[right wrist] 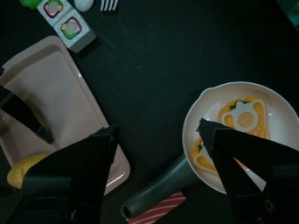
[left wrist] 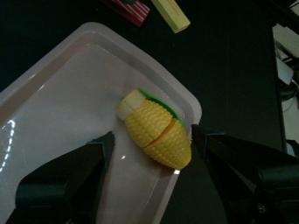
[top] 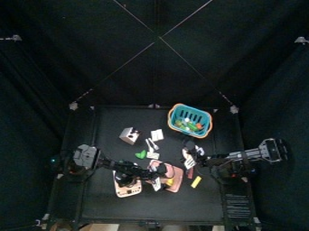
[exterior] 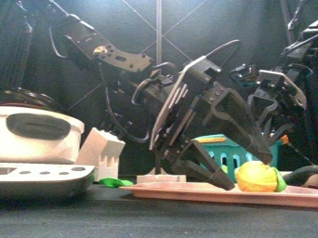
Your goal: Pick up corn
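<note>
The corn [left wrist: 156,129], yellow with a green husk end, lies at the rim of a pink tray [left wrist: 70,96]. My left gripper [left wrist: 163,166] is open, one jaw on each side of the corn, just short of it. In the front view the corn [exterior: 255,176] sits on the tray [exterior: 187,192] under the left gripper [exterior: 214,165]. My right gripper [right wrist: 158,166] is open and empty, hovering between the tray [right wrist: 52,92] and a white pan [right wrist: 233,179]. A bit of the corn [right wrist: 26,171] shows there too.
The pan holds two orange-and-white toy food pieces. A teal basket [top: 190,117] stands at the back right. A white appliance [exterior: 37,139] stands front left. A yellow stick [left wrist: 172,13] and a striped piece [right wrist: 158,208] lie beside the tray.
</note>
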Robot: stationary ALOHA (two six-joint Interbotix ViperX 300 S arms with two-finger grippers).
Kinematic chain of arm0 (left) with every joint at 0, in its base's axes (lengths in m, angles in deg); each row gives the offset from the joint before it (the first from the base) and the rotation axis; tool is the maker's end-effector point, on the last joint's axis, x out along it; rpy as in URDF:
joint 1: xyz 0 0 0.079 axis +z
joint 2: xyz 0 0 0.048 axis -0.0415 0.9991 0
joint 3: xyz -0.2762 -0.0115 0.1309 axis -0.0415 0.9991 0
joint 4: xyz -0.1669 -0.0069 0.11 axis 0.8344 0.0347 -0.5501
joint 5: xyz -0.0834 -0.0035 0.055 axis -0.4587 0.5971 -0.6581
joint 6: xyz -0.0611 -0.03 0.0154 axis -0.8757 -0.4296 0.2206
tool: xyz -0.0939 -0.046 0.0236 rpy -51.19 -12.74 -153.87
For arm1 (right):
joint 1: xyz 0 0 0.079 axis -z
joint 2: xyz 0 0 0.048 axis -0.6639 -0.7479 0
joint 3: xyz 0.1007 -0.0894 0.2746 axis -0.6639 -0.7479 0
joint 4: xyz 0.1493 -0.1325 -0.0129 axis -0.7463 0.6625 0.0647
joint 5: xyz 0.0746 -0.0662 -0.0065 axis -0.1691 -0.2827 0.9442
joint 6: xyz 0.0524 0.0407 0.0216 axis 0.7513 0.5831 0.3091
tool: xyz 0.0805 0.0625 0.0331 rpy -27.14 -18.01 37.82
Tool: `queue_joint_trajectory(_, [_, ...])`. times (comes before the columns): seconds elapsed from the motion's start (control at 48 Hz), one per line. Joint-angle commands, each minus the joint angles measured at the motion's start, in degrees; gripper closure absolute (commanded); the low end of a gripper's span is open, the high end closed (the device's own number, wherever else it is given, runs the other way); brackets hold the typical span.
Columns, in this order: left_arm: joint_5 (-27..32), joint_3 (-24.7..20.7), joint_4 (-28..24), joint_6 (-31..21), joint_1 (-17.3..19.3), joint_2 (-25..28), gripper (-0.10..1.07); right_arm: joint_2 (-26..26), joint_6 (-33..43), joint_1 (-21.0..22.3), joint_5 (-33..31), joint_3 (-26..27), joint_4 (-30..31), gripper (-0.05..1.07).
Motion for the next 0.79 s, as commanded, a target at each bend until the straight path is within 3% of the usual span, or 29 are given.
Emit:
queue_joint_trajectory(0.0, [1.05, -1.85, 0.00, -0.18, -0.18, -0.44, -0.04, 0.88, 0.09, 0.09, 0.18, 0.53, 0.00, 0.01])
queue_joint_trajectory(0.521, [2.02, -2.72, 0.09, -0.26, 0.18, 1.23, -0.03, 0.44, 0.09, 0.09, 0.18, 0.53, -0.18, 0.01])
queue_joint_trajectory(0.771, [6.06, -2.99, -1.05, 0.00, 0.18, 1.14, 0.01, 0.35, 0.09, 0.09, 0.18, 0.35, -0.35, 0.01])
